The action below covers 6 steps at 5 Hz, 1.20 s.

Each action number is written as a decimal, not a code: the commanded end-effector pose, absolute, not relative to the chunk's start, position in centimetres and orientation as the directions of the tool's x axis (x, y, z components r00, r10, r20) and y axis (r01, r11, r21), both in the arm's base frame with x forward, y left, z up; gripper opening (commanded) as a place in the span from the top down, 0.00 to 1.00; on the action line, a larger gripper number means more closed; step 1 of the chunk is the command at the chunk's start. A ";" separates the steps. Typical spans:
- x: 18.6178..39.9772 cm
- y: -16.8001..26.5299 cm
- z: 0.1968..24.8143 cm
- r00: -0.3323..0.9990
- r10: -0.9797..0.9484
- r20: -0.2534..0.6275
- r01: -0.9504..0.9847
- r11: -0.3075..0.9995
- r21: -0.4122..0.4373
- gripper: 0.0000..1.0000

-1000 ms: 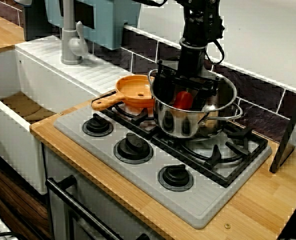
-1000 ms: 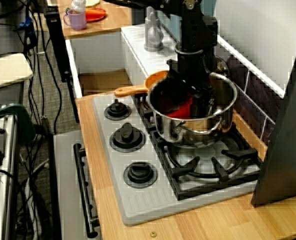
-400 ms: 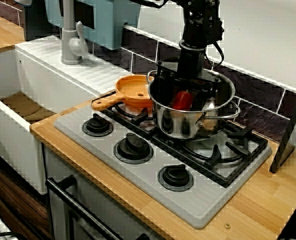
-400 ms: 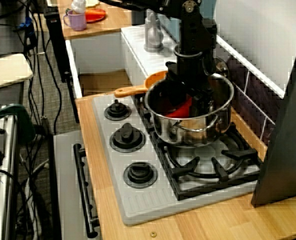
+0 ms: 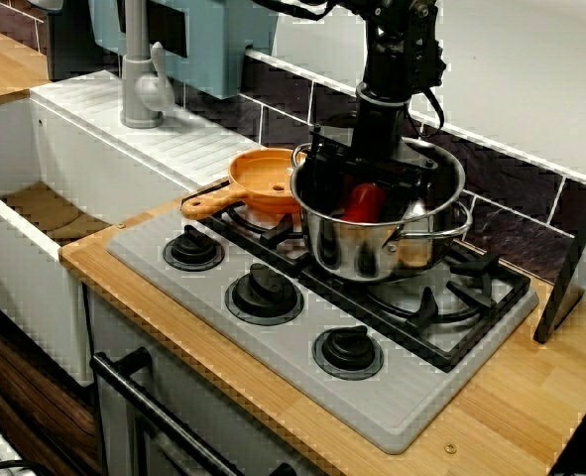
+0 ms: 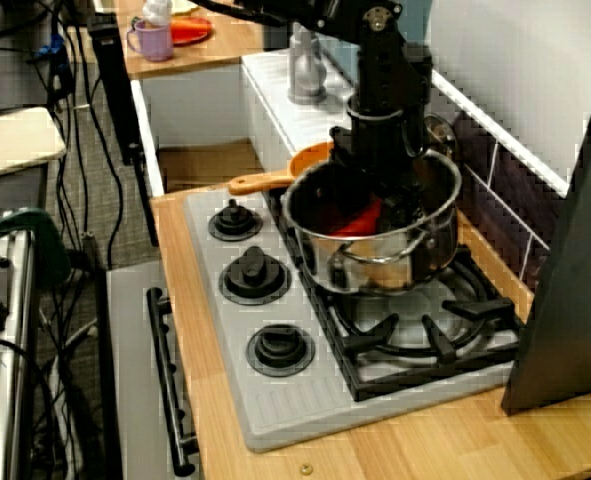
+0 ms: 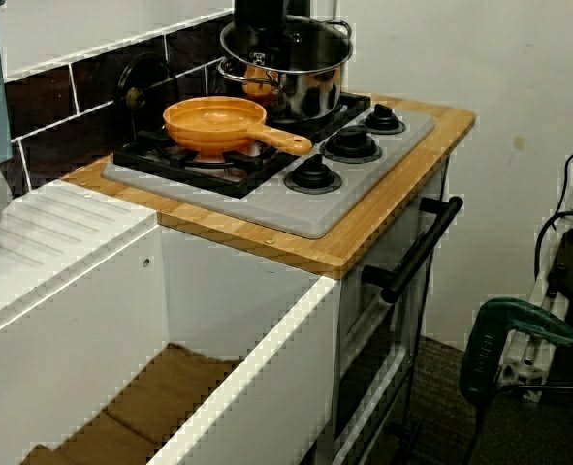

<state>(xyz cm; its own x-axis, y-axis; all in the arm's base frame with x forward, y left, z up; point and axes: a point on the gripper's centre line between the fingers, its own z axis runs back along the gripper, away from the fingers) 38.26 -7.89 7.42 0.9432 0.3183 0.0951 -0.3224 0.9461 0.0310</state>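
My gripper (image 5: 362, 193) reaches down into a steel pot (image 5: 372, 248) on the back burner of the hob, in the side view near its back left rim. A red thing (image 5: 364, 201) shows inside the pot, right at the fingers. The pot wall hides the fingertips, so the grip cannot be made out. From the other side the gripper (image 6: 375, 200) stands over the red thing (image 6: 360, 222) inside the pot (image 6: 385, 265). In the view along the counter, the arm drops into the pot (image 7: 305, 87) from above.
An orange pan (image 5: 263, 178) sits on the neighbouring burner, almost touching the pot, handle toward the hob's front edge. A grey tap (image 5: 139, 79) stands behind the sink. Three knobs (image 5: 265, 290) line the hob's front. A dark panel (image 5: 580, 268) leans at the right.
The pot has shifted a little toward the orange pan while the gripper has hardly moved, and the arm has stayed at the same height.
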 end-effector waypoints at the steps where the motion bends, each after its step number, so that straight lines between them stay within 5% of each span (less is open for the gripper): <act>1: 38.4 -8.2 8.7 0.942 0.307 0.138 -0.312 0.950 0.016 0.00; 6: 38.2 -9.5 9.6 0.935 0.305 0.182 -0.310 0.951 0.000 0.00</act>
